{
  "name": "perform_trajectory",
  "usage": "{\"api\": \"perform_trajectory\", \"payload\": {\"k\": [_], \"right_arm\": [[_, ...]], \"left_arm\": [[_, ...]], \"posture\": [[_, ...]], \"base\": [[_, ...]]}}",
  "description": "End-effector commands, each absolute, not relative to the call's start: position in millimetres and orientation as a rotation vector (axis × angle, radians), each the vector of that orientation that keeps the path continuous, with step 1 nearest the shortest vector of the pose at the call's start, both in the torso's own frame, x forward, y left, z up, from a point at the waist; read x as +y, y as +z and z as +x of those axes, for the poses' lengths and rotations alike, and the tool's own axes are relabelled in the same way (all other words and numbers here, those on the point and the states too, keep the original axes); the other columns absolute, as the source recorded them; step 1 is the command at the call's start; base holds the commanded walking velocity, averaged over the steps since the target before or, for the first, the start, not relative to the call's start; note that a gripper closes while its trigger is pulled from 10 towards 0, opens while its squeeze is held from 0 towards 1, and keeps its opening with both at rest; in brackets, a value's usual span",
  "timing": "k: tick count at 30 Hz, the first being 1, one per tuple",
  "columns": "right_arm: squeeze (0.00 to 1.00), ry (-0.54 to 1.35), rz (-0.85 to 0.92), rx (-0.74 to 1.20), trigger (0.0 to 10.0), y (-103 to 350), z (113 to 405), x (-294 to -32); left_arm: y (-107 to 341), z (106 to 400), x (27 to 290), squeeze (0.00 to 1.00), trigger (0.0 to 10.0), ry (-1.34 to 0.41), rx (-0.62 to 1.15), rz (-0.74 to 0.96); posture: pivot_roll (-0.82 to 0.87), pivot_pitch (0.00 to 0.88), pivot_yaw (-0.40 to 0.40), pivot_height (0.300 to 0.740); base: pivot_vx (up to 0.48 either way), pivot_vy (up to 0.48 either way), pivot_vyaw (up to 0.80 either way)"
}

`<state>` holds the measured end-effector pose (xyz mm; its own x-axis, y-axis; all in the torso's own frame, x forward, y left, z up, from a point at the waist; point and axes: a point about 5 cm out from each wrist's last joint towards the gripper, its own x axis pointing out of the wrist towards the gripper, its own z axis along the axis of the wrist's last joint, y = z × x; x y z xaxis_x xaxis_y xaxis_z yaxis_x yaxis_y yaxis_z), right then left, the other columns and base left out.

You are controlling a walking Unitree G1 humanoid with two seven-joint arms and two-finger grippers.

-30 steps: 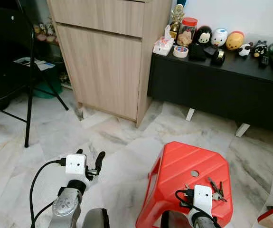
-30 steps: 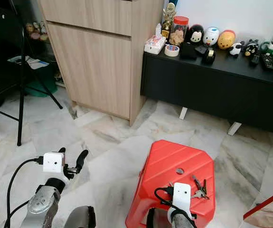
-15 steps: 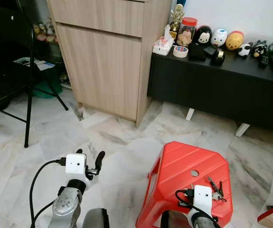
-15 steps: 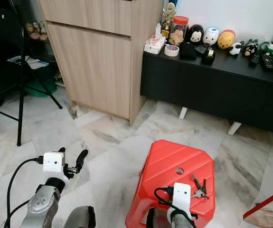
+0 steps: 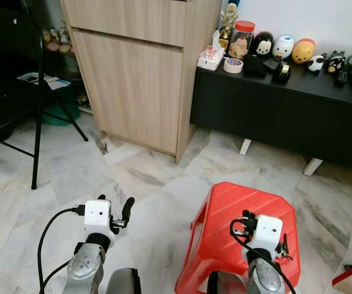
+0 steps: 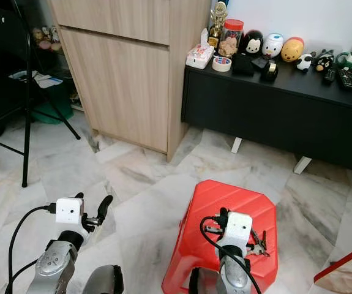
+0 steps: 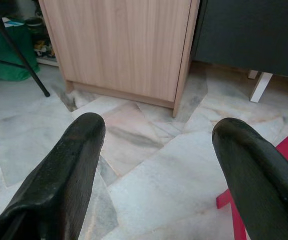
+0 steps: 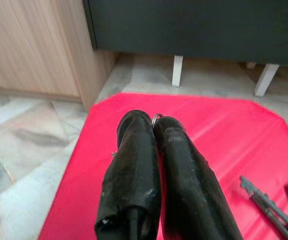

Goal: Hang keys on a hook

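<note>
Red stool: right end effector above, closed (ring pinched).

Left arm: I see it raised low at my left, silver forearm angled up and forward, white camera block at the wrist. Left hand: two black fingers spread wide apart, nothing between them.

Right arm: raised at my right, forearm upright, wrist block on top. Right hand: fingers pressed together, a small metal ring pinched at their tips.
</note>
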<state>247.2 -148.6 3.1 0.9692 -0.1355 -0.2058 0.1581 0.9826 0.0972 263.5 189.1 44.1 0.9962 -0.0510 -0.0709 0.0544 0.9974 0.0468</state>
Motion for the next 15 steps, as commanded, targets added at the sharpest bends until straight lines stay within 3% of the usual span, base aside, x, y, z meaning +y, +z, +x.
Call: {"api": "perform_trajectory", "payload": {"k": [1,15], "right_arm": [[0.0,-0.154,0.117,0.175,10.0,6.4,246.9,-150.6],[0.0,-0.125,0.111,0.127,10.0,15.8,253.6,-150.3]], "left_arm": [[43.4,264.0,186.6,0.0,10.0,-0.071,0.071,0.071],[42.5,264.5,185.3,0.0,10.0,-0.07,0.069,0.068]], "posture": [[0.08,0.034,-0.074,0.599],[0.08,0.029,-0.077,0.624]], "base": [[0.0,0.0,0.0],[0.0,0.0,0.0]]}}
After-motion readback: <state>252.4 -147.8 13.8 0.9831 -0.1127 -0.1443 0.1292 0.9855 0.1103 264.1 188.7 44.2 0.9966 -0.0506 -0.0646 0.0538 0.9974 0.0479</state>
